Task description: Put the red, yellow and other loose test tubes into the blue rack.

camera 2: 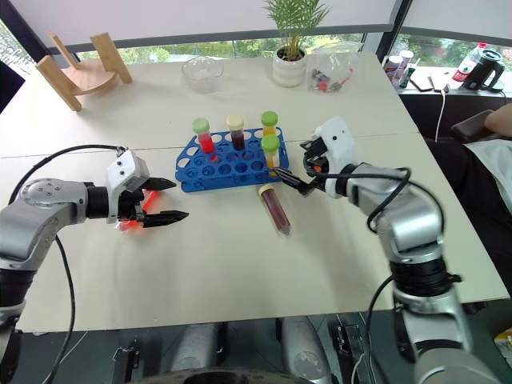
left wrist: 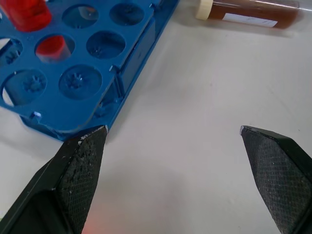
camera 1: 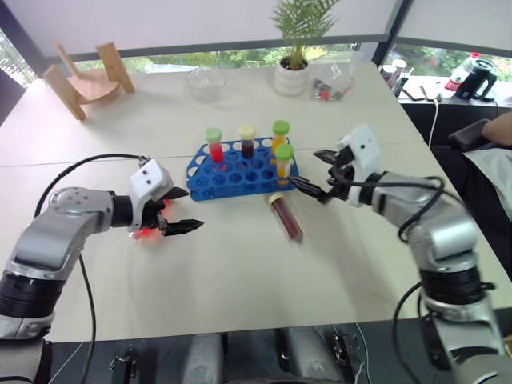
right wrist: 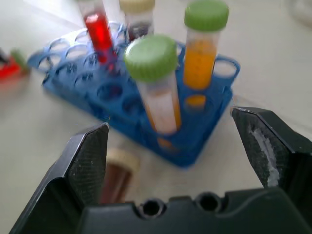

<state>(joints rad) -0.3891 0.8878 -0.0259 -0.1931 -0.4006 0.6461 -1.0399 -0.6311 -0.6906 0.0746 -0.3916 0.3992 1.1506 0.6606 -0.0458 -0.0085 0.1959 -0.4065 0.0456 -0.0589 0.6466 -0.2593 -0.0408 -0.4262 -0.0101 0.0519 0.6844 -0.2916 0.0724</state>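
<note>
- Standing in the blue rack (camera 1: 240, 168), near the middle of the table (camera 1: 240, 272): four tubes, namely a red tube with a green cap (camera 1: 214, 146), a dark tube with a pale cap (camera 1: 247, 141), and two orange tubes with green caps (camera 1: 280, 136), (camera 1: 284, 162).
- Lying loose on the table, just beside the rack on its near side: one dark brown tube with a pale cap (camera 1: 286, 217), flat on its side.
- Hanging just beside the rack's right end: right gripper (camera 1: 318, 174), fingers wide apart, nothing between them.
- Hanging near the rack's left near corner: left gripper (camera 1: 183, 210), fingers wide apart too, nothing held.
- Glowing red under the left gripper: a small red part (camera 1: 146, 234); cannot tell what it is.
- Sitting near the far edge of the table: a clear glass bowl (camera 1: 206, 83), a green plant in a white pot (camera 1: 293, 56), and a clear bag (camera 1: 334, 80) with small bits inside.
- Resting at the far left corner: a wooden stand (camera 1: 86, 78).
- Showing past the far right corner: a black jug (camera 1: 475, 79) and other bottles on a side ledge.
- Peeking in at the right edge: a person's arm (camera 1: 502, 128).
- Looking pale and smooth: the table top, with windows and green leaves beyond.
</note>
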